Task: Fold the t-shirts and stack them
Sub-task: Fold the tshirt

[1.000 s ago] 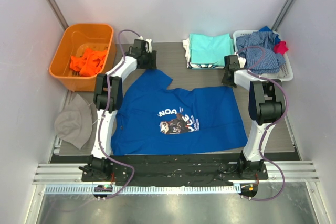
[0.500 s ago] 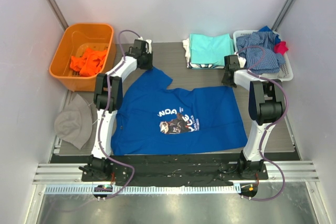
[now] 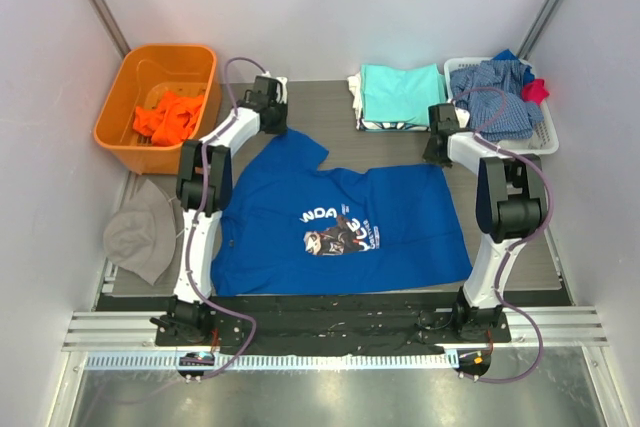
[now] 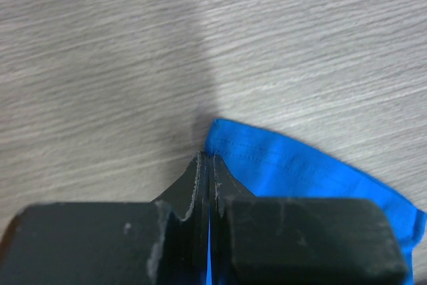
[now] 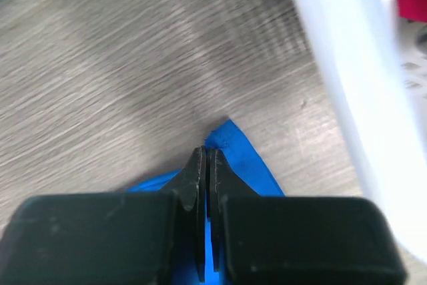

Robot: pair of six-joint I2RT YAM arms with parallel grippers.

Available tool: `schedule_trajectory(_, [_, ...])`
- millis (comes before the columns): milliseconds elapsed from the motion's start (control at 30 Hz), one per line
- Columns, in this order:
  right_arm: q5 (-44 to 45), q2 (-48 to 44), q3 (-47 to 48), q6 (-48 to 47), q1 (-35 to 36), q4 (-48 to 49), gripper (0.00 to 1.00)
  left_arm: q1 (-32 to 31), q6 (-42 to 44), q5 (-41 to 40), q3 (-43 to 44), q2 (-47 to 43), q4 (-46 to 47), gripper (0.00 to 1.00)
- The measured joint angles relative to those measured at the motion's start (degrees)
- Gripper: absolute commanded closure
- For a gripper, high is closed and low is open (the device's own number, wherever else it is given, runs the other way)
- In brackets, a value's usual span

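A grey wood-grain counter (image 3: 390, 152) sits inside plain white walls (image 3: 330, 7). A royal blue cotton t-shirt (image 3: 340, 227) lies spread flat across its middle, chest print facing up. The shirt's near hem reaches the black base strip (image 3: 340, 309) where the arms are bolted.

The left fingers (image 4: 200, 171) are pressed together on the edge of the shirt's far-left sleeve. The right fingers (image 5: 199, 165) are pinched shut on its far-right corner, and blue cloth shows in both seams.

Along the far edge lies a folded aqua t-shirt stack (image 3: 400, 92), with a strip of bare counter between it and the blue shirt. An orange plastic tub (image 3: 120, 97) holding crumpled orange cloth (image 3: 168, 117) stands at the far-left corner. At the far right a white lattice basket (image 3: 545, 137) holds a blue-and-white checked garment (image 3: 495, 97), its rim just beside the right fingers. A limp grey cloth (image 3: 140, 232) lies on the counter's left edge.
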Motion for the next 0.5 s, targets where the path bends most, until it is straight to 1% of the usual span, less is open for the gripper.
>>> schedule_trajectory(167, [-0.63,-3.76,-0.09,0.07,0.0,-1.77,0.99,0.07,0.0,-0.52,-1.81,-3.17,-0.74,1.0])
schedule_trajectory(500, [-1.22,-11.39,-0.26,0.24,0.0,-4.79,0.99,0.07,-0.04,-0.72,-3.65,-14.36,-1.88,1.0])
